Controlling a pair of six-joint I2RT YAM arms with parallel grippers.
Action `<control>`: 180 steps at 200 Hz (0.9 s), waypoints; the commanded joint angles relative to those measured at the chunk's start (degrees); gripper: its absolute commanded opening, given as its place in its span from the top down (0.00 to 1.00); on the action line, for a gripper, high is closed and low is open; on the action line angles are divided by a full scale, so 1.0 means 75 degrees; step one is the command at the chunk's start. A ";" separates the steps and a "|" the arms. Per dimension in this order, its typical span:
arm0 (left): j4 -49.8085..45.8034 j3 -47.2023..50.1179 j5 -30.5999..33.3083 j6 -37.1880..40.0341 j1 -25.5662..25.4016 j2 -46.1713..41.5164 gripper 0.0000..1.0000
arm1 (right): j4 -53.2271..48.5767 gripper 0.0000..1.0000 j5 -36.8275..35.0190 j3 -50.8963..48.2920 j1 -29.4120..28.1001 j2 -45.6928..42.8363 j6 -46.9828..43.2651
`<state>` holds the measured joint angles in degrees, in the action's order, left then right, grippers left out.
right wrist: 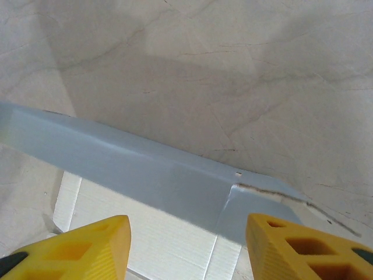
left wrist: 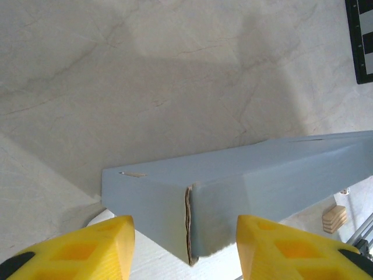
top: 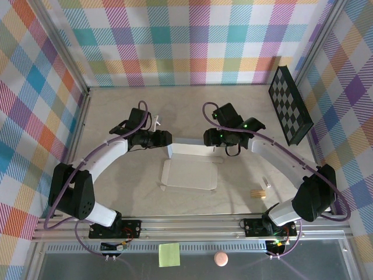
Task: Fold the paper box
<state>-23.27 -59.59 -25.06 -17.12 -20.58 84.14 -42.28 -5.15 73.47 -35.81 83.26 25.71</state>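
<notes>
Surface: pale marbled table (top: 116, 111); plaid walls (top: 192, 35) around it
Box: thin off-white cardboard paper box (top: 189, 174) mid-table; base flat; far panel raised upright
Left gripper (top: 167, 140): at the panel's left end; yellow fingers (left wrist: 87, 245) apart; box corner between them
Right gripper (top: 208, 139): at the panel's right end; fingers apart, on the near side of the panel

Pale marble-look table (top: 180, 111): the paper box (top: 189, 174) sits mid-table, a small wooden block (top: 257, 193) off to its right, and a checkerboard panel (top: 289, 108) at the far right edge.
</notes>
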 commanded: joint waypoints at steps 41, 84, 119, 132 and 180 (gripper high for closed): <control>0.0234 -0.0043 -0.0521 -0.0084 -0.0069 0.0006 0.56 | -0.0025 0.47 0.0072 -0.0261 0.0166 -0.0400 0.0205; 0.0135 -0.0105 -0.0517 -0.0034 -0.0069 0.0253 0.68 | 0.0210 0.51 0.0428 -0.0597 0.0409 -0.0494 0.0415; -0.0152 0.0010 -0.0409 0.0049 -0.0069 0.0384 0.74 | 0.0470 0.53 0.0796 -0.0897 0.0666 -0.0511 0.0562; -0.0168 0.0080 -0.0397 0.0038 -0.0069 0.0404 0.77 | 0.0568 0.53 0.0967 -0.0997 0.0769 -0.0484 0.0635; -0.0236 0.0150 -0.0328 0.0032 -0.0069 0.0433 0.78 | 0.1237 0.56 0.1653 -0.1372 0.0884 -0.0385 0.1027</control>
<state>-21.91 -59.20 -28.03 -17.10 -20.60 85.45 -36.91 3.07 64.34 -29.58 81.03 30.76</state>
